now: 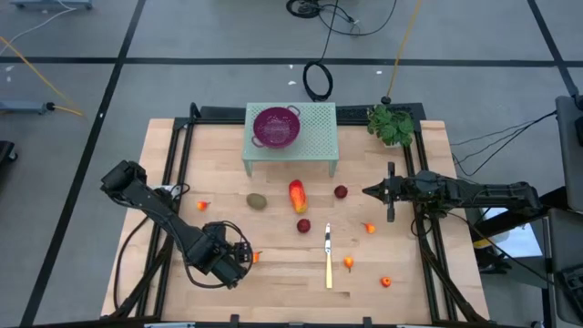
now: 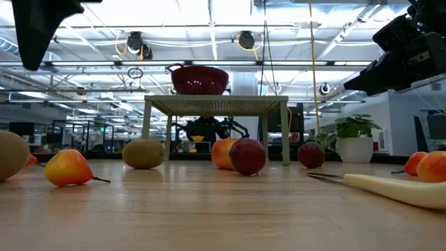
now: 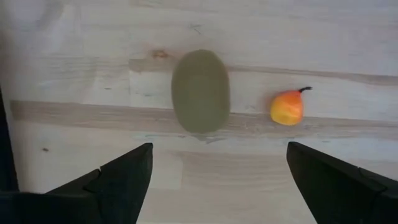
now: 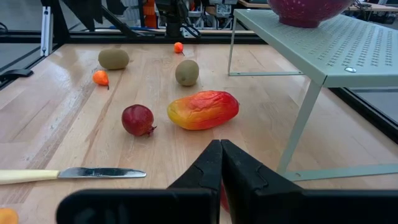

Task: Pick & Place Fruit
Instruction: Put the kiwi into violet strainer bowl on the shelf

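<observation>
The left gripper (image 3: 214, 177), fingers released, is hung over a smooth brown-green oval (image 3: 200, 91) at the near left of the wooden desk (image 1: 164, 164). A second matte oval (image 1: 257, 200), one glossy red-orange oblong (image 1: 297, 195) and two dark red balls (image 1: 303, 226) are seen mid-desk. The right gripper (image 4: 220, 163), fingers clenched empty, is held at the right.

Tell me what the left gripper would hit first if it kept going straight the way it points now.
Most likely the brown-green oval fruit: the left gripper is open, pointing down at the table, and that fruit lies just ahead between its fingers. The small orange fruit sits off to one side.
</observation>
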{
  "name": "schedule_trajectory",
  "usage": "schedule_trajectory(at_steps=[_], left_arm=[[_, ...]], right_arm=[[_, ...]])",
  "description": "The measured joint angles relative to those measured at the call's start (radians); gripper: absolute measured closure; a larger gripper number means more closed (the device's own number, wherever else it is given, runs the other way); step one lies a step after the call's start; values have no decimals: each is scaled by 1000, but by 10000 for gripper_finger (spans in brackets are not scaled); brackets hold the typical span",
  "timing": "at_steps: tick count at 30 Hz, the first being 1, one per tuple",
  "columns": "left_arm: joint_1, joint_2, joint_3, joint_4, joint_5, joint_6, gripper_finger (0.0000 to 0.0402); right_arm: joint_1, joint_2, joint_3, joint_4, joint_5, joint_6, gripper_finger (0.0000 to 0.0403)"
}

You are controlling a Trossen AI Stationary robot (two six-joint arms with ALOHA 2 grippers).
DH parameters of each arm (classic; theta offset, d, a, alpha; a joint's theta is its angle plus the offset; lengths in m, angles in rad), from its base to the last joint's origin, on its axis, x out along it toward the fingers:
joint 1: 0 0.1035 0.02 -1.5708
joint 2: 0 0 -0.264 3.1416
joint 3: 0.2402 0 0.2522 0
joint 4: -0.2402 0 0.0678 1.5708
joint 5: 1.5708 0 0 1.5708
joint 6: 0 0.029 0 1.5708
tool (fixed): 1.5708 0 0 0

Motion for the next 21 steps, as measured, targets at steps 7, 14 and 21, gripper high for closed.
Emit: schedule_trajectory(at_steps=[7, 14, 21], left_arm=[[2, 0, -85, 87, 4, 0, 6], [16, 0, -121, 93, 4, 40, 7], [42, 0, -165, 176, 4, 125, 2]], right_arm=[[0, 0, 0, 0, 0, 0, 399], [0, 0, 0, 0, 0, 0, 399], [0, 0, 0, 0, 0, 0, 399]])
